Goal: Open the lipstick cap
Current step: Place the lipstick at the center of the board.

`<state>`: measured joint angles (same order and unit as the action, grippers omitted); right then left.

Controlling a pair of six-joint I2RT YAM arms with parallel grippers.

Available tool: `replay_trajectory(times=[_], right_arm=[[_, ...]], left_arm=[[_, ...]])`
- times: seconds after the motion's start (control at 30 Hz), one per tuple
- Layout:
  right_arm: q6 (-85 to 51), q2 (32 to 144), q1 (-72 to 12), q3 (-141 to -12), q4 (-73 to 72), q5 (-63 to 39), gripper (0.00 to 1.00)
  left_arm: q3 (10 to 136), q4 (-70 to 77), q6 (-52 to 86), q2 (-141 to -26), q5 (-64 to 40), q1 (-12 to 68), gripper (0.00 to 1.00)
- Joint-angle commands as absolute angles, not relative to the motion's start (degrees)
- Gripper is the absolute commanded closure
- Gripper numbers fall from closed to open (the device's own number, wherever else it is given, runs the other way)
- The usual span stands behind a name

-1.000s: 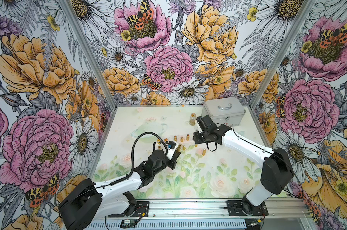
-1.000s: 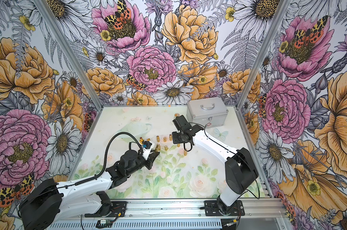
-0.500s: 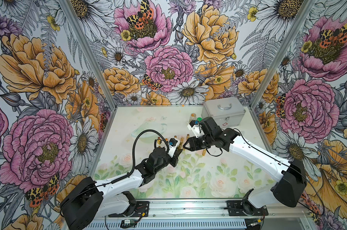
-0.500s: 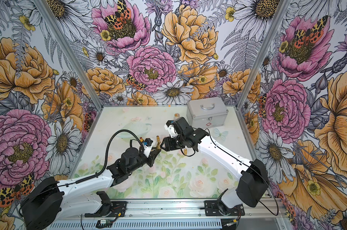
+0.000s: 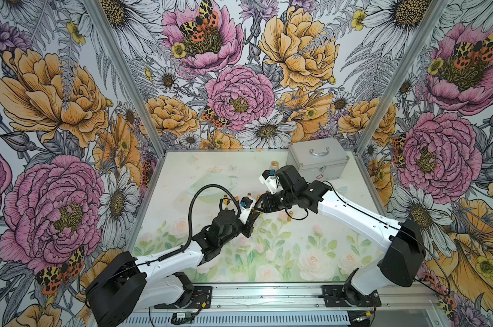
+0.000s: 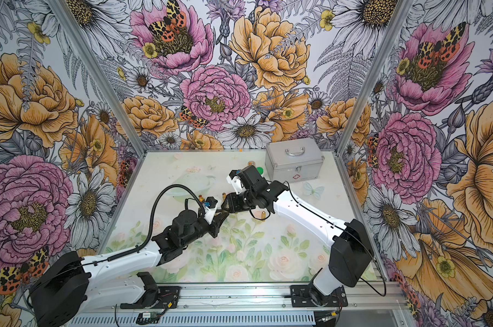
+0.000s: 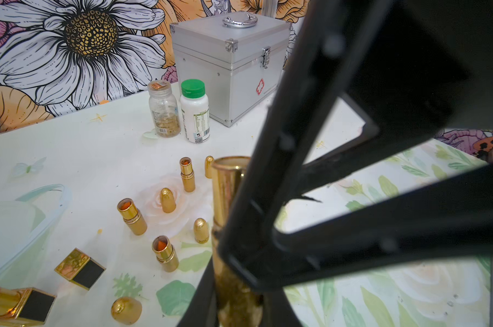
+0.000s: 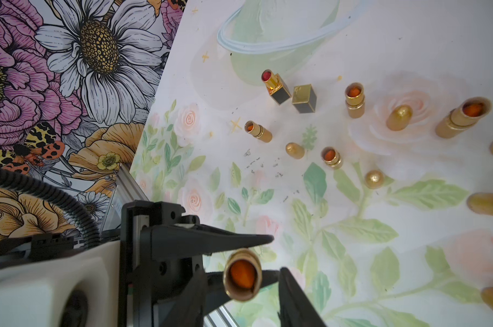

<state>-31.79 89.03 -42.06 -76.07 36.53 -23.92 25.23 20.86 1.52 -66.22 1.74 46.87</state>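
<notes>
1. Left wrist view: the right gripper (image 7: 238, 264) looms out of focus. Its black fingers (image 7: 282, 147) blot out one edge of the silver first-aid case (image 7: 228, 70) and a stretch of the gold lipstick tube (image 7: 228, 192). They do not pinch the tube yet.
2. The tube's foot runs off the picture's edge, as does a square black-and-gold lipstick (image 7: 18, 304). A gold cap (image 7: 209, 167) peeks from behind the tube.
3. Right wrist view: bullet-shaped caps (image 8: 487, 203) are cropped at the edge, and the tube, seen end-on, is soft.
4. Both top views: the tube is too small to make out. The green-capped bottle (image 6: 259, 170) shows only its lid behind the right arm (image 6: 304, 212) in a top view.
</notes>
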Motion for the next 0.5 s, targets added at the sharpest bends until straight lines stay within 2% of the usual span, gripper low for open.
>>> replay_trajectory(times=[0.0,0.3,0.47], right_arm=[[-31.90,90.38,-42.54,-77.78,34.90,-24.54,0.60],[-31.63,92.27,-43.06,-77.52,34.89,-24.10,0.65],[-31.51,92.37,-43.05,-77.51,34.89,-23.27,0.71]], left_arm=[[26.54,21.97,0.75,-65.49,2.02,47.39,1.00],[26.81,22.02,0.59,-65.88,2.38,47.38,1.00],[26.79,21.93,0.49,-65.93,2.46,47.41,1.00]])
